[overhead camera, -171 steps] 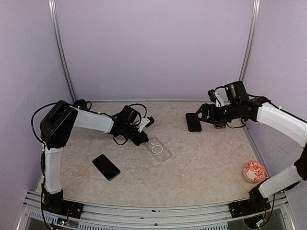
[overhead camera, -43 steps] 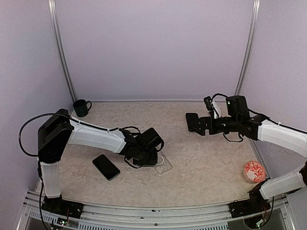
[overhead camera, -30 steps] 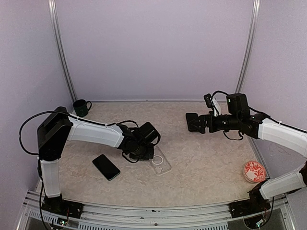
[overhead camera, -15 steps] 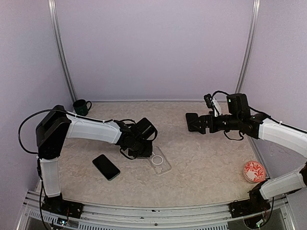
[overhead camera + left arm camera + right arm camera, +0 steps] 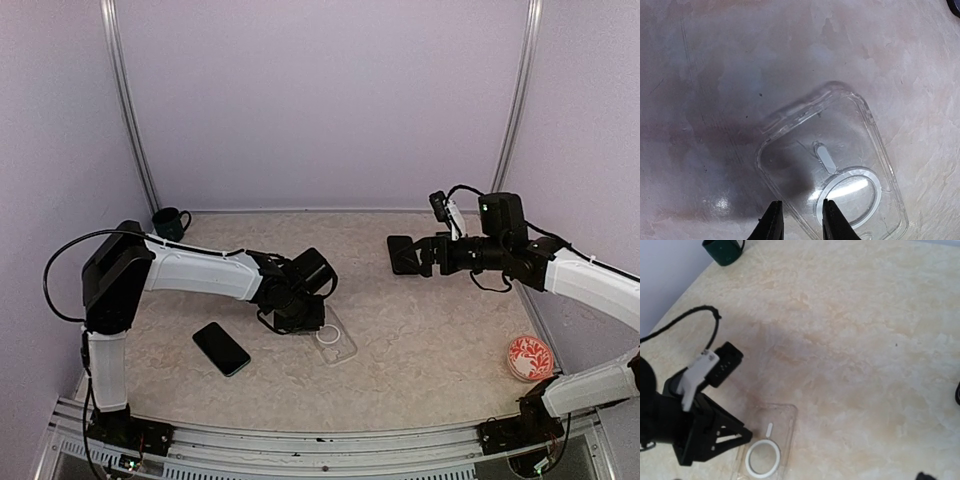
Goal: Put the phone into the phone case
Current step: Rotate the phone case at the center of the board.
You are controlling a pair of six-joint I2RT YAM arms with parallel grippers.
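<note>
- Now, the left gripper is down low over the desk, its nose right at the left side of the phone case.
- From the left wrist view, the jaws stand a narrow gap apart. The case's clear rim runs into that gap between the two fingertips. I can see no squeeze on it, and the case lies flat on the desk.
- The case is see-through, with a white ring on its back panel and long edges running on a slant. It sits a little left of the desk's middle.
- The phone is black and lies flat towards the front left, also on a slant. It is outside the case and near it, with a strip of bare desk between the two.
- The right gripper is held up off the desk at the back right. Its jaws are spread wide with nothing between them, and it is well apart from the case.
- For room, a broad bare stretch of desk lies between the case and the right gripper.
- More bare desk runs from the case across to the red patterned dish, which sits close to the right-hand edge near the front.
- The dark green mug is tucked into the back-left corner by the wall, well away from everything else.
</note>
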